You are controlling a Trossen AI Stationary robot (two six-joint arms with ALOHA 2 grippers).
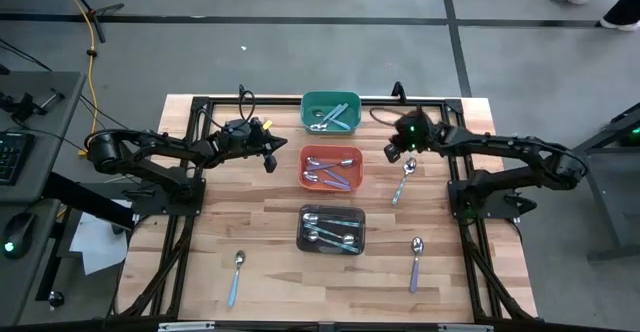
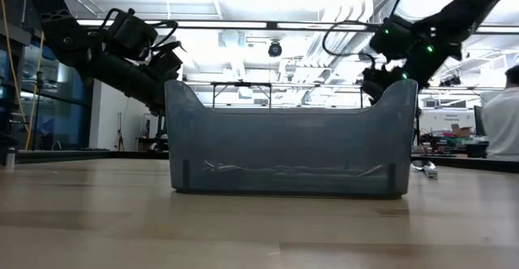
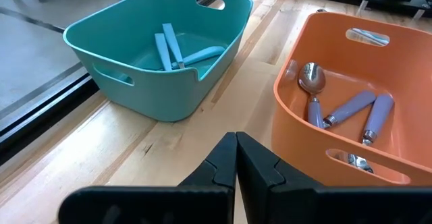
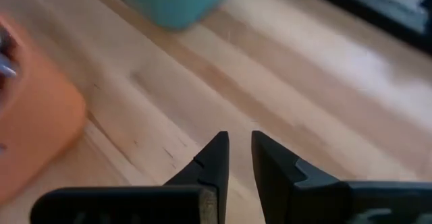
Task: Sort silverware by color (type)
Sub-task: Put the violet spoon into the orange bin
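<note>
right gripper (image 4: 239,146) | we see fingers slightly apart, empty, above bare table (image 4: 283,75) | orange bin (image 4: 34,116) beside | left gripper (image 3: 235,146) fingers together

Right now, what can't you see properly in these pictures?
- Spoons in the black bin, low view: only a faint blur through its cloudy wall.
- Orange bin, right wrist view: cut off by the edge, blurred.
- Right claw: nothing shows between its fingers.
</note>
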